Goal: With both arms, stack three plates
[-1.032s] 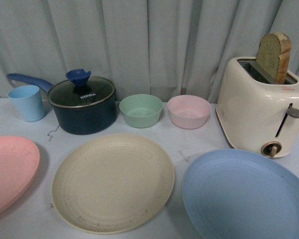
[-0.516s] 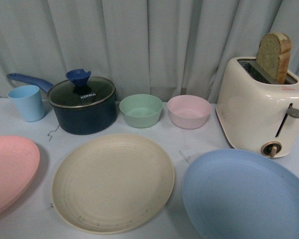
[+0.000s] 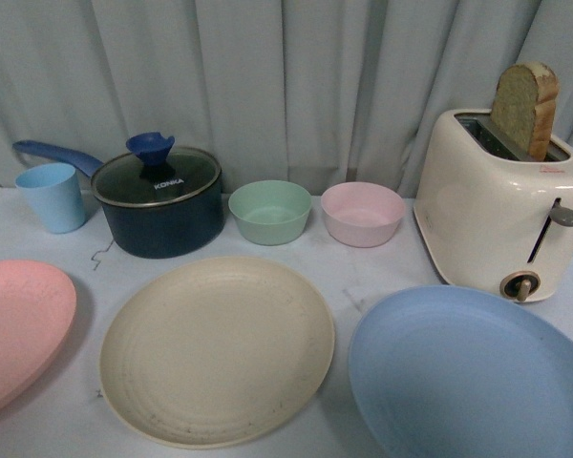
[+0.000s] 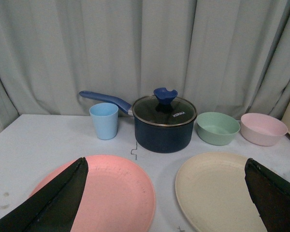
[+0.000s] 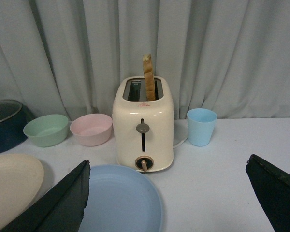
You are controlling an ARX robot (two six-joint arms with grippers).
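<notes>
Plates: three, each lying flat on the white desk, none stacked. Cream plate in the middle; pink plate to its left, partly cut off by the frame; light blue plate to its right, also cut off. Bare desk shows between them, no rims touching

Behind the row: dark blue pot with glass lid and blue knob, handle pointing left past a light blue cup. Mint bowl and pink bowl side by side, just apart. Cream toaster at right, a bread slice standing up out of one slot. Grey curtain closes the back

Left gripper: jaws spread wide, nothing held. In the left wrist view one black finger overlaps the pink plate's rim and the other overlaps the cream plate's edge; neither touches a plate

Right gripper: jaws likewise wide apart and empty, facing the toaster, with the light blue plate low between them. Second blue cup stands just beside the toaster, on the side away from the bowls
</notes>
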